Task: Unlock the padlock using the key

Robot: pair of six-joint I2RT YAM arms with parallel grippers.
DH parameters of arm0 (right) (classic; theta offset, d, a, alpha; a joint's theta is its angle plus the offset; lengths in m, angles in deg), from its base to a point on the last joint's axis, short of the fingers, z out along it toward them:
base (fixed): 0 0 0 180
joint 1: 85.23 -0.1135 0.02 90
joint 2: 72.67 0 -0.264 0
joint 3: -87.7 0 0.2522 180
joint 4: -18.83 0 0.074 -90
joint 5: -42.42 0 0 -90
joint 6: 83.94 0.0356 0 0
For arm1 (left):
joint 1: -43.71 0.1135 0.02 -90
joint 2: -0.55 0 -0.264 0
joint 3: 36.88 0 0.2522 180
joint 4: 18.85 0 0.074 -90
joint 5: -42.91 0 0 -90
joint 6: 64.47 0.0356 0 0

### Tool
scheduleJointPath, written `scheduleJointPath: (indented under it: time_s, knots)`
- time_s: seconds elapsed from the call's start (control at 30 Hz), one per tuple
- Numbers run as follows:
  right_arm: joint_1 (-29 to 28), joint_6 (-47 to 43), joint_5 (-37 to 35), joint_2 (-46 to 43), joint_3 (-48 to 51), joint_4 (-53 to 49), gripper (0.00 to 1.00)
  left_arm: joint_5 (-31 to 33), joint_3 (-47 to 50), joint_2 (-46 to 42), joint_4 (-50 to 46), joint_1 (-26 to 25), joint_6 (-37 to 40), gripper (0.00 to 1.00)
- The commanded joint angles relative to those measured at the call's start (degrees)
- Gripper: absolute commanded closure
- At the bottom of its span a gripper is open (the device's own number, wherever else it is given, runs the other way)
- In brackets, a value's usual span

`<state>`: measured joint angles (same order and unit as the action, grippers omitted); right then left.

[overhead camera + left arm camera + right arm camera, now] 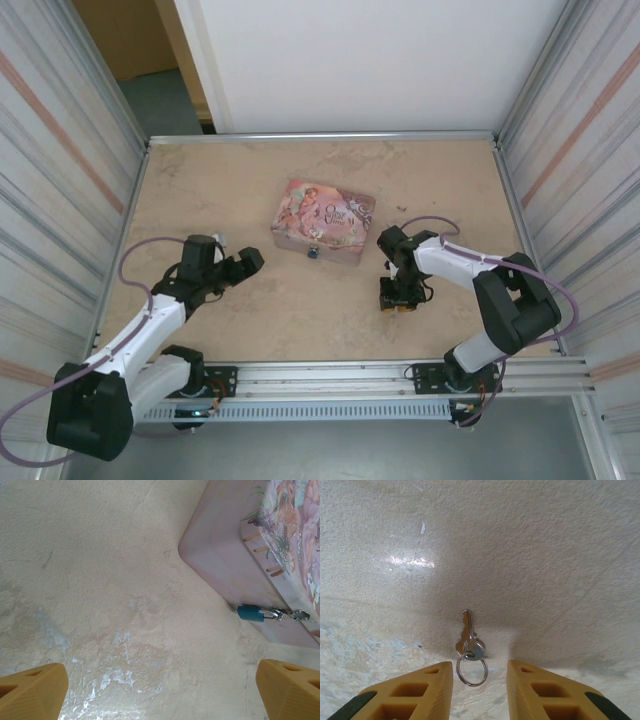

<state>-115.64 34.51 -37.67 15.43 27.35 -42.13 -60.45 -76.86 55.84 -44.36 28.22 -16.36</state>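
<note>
the key [466,630] lies flat on the table [545,555] at lower centre of the right wrist view: light, stiff, probably slippery, best pinched at its bow. the right gripper [480,680] has jaws narrowly apart astride the ring [471,671]. the padlock [250,613] hangs on the shut pink tin [225,555], contents hidden, at the right of the left wrist view. the left gripper [162,690] gapes wide.

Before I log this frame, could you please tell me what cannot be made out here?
Key: top view, hidden under the right fingers.
Padlock keyhole: left wrist view, too small; top view, a speck.
Pink tin: left wrist view, cut off by the right edge.
</note>
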Motion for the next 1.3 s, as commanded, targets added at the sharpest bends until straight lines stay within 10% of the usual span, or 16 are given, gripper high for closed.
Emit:
scheduleJointPath:
  time_s: [0.0, 1.27]
  knots:
    - [-0.4, 0.7, -1.5, 0.8, 0.4, -0.1, 0.69, 1.0, 0.3, 0.0, 0.4, 0.2, -0.3, 0.03]
    - [-1.2, 2.1, -1.7, -0.6, 1.4, 3.5, 1.00, 1.8, -0.3, -5.5, -3.4, 1.2, 0.5, 0.03]
